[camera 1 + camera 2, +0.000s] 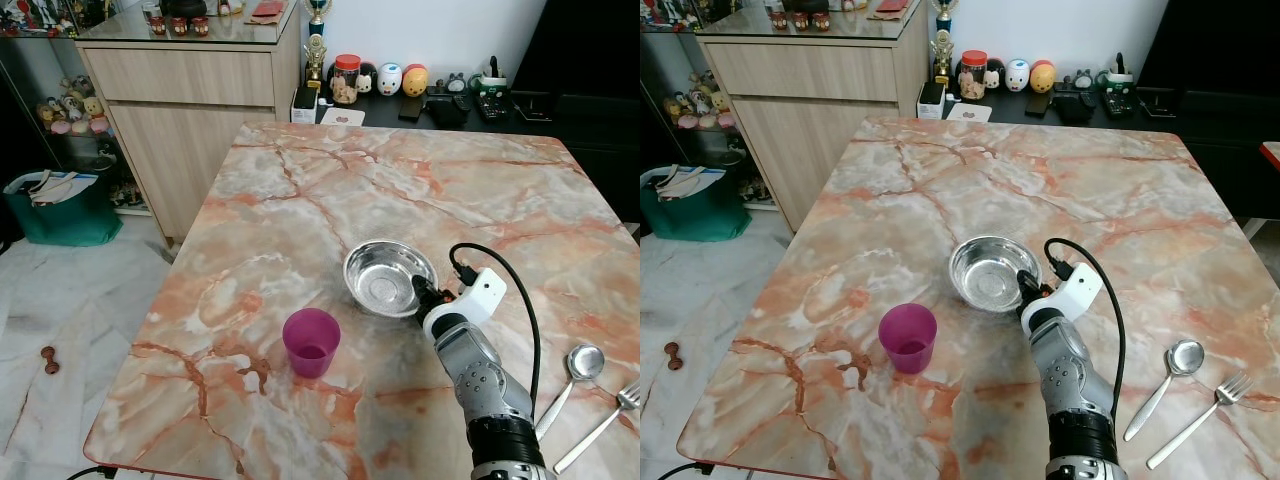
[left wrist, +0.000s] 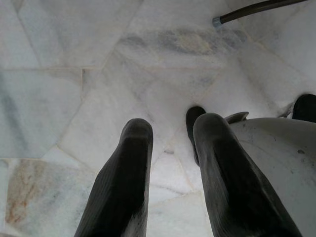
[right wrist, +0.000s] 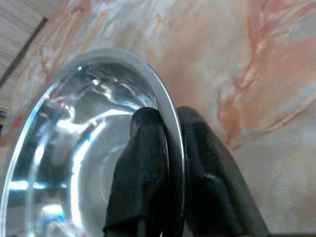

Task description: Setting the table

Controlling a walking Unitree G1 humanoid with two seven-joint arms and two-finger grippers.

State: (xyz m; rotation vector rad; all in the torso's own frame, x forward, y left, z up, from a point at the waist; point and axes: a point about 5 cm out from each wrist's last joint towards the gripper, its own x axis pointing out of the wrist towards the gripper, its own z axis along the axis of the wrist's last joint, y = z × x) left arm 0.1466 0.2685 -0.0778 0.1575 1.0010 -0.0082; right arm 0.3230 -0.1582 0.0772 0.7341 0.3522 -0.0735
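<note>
Fingers, R arm: right gripper clamped on rim of steel bowl, one finger inside, one outside, rim pinched between; arm reaches in from near edge of counter.
Fingers, L arm: left gripper hangs idle over pale marble floor, two black fingers apart, nothing between.
Near right: spoon and fork lying side by side near counter's right edge, handles toward robot, well apart from bowl.
Near left: purple cup upright, just left of and nearer than bowl, not touching it; little dark liquid or shadow at bottom, can't tell which.
Bowl: sits on counter approx. mid-width, looks empty, shiny inside.
Counter: pink-orange marble pattern, far half bare.
Beyond counter: black sideboard w/ jar, small round figurines, remotes.
Far left: wooden cabinet w/ drawers; green bag on floor beside it; small brown object on floor further fwd.
</note>
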